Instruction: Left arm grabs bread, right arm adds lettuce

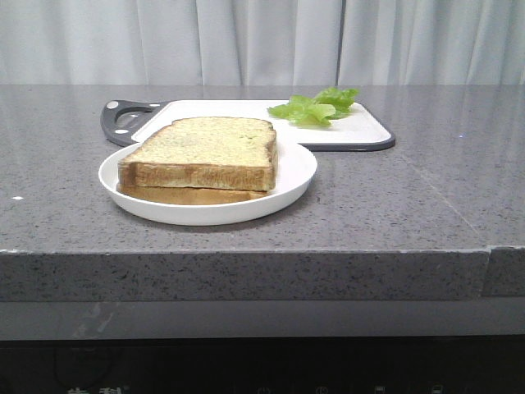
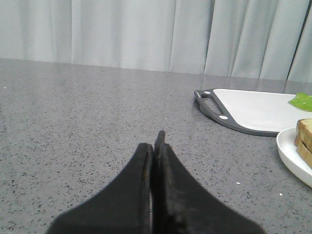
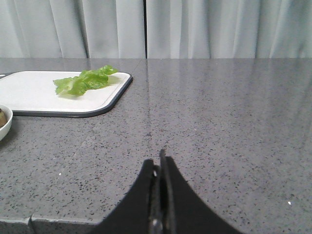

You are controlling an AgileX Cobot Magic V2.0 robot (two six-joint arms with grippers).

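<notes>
Item 1: thick, roughly square slice of toast bread (image 1: 209, 141), brown crust, pale yellowish speckled face. It is stacked on top of a thinner, flatter slice of the same toast (image 1: 184, 195), and both are carried by a round white plate (image 1: 297, 176) near the front edge of the grey speckled stone counter (image 1: 426, 205). In the left wrist view only a corner of the stack (image 2: 305, 139) and an arc of the plate rim (image 2: 290, 156) are seen.

Item 2: bright green frilly lettuce leaf (image 1: 316, 107) with a paler rib. It is laid flat on the right part of a white rectangular cutting board (image 1: 238, 111) with a dark grey rim and handle (image 1: 121, 120), placed behind the plate. The leaf is apart from the bread.

Item 3: left arm's black gripper with 2 tapered matte fingers (image 2: 156, 146). The fingers are pressed together with nothing between them, held low over bare counter, well apart from the plate and board.

Item 4: right arm's black gripper (image 3: 160, 163). Its 2 fingers are likewise pressed together on nothing, over bare counter, well apart from the lettuce (image 3: 83, 80).

Item 5: pale grey pleated curtain (image 1: 262, 41), hung behind the counter.
</notes>
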